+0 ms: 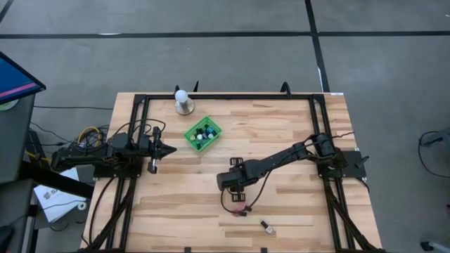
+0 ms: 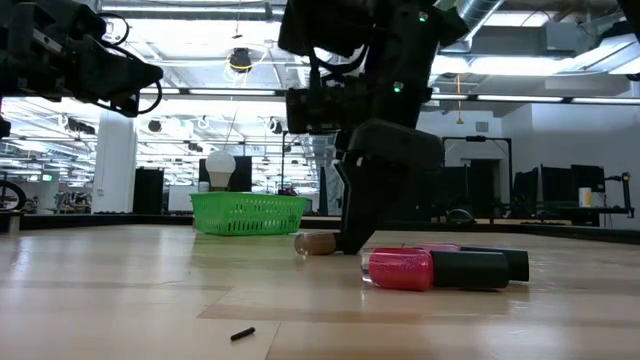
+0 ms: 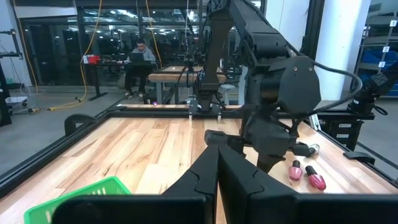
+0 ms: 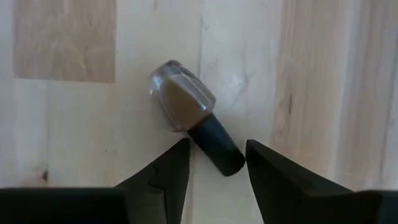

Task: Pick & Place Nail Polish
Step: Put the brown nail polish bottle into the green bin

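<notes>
The right gripper (image 4: 216,163) hangs just above the table (image 1: 295,133) with its two fingers partly open and nothing held. The dark cap of a beige nail polish bottle (image 4: 189,121) pokes into the gap between them, while its squat glass body lies on its side just ahead.

The bottle looks small, light and rigid, and its smooth glass is probably slippery and could chip if knocked. Lying flat, it may roll or skid away from a fingertip. The cap seems the safer place to squeeze: narrower, duller and already lined up with the fingers.

Two more bottles (image 2: 440,268), pink with dark caps, lie side by side near the table's front edge; the beige one and a whitish one make four loose. Farther back, one green basket (image 1: 202,134) holds several bottles, too small to count. Beside it the left gripper (image 1: 169,149) waits, closed and empty. One white ball (image 1: 182,95) on a round base stands beyond.
</notes>
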